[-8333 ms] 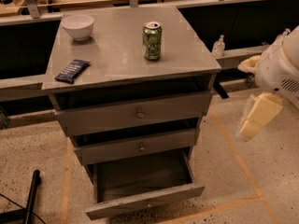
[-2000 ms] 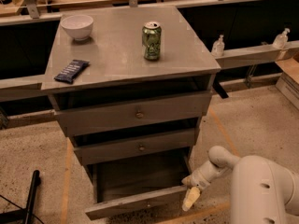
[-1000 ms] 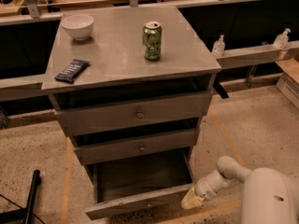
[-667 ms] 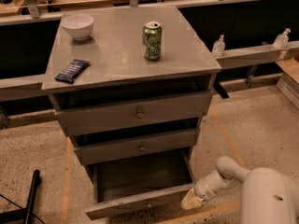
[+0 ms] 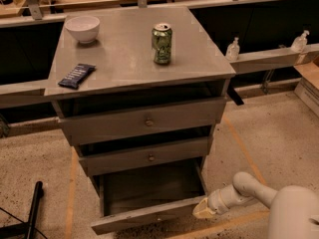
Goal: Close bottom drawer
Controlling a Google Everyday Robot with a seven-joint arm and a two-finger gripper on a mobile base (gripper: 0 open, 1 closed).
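Note:
The bottom drawer [image 5: 144, 215] of the grey cabinet [image 5: 134, 63] is pulled out, showing its deep empty box and slim front panel. My gripper [image 5: 203, 209] is low at the right end of that front panel, touching or almost touching its corner. The white arm [image 5: 249, 190] reaches in from the lower right. The middle drawer [image 5: 147, 157] and the top drawer [image 5: 148, 121] stand slightly out, each with a small round knob.
On the cabinet top stand a white bowl [image 5: 82, 28], a green can [image 5: 162, 44] and a dark snack bar [image 5: 76, 75]. A black pole [image 5: 32, 210] lies at the lower left. A dark ledge with two small bottles [image 5: 233, 49] runs behind on the right.
The arm came down from the upper right to the right end of the bottom drawer's front. Over the last second it has hardly moved, and the drawer stands as far out as before.

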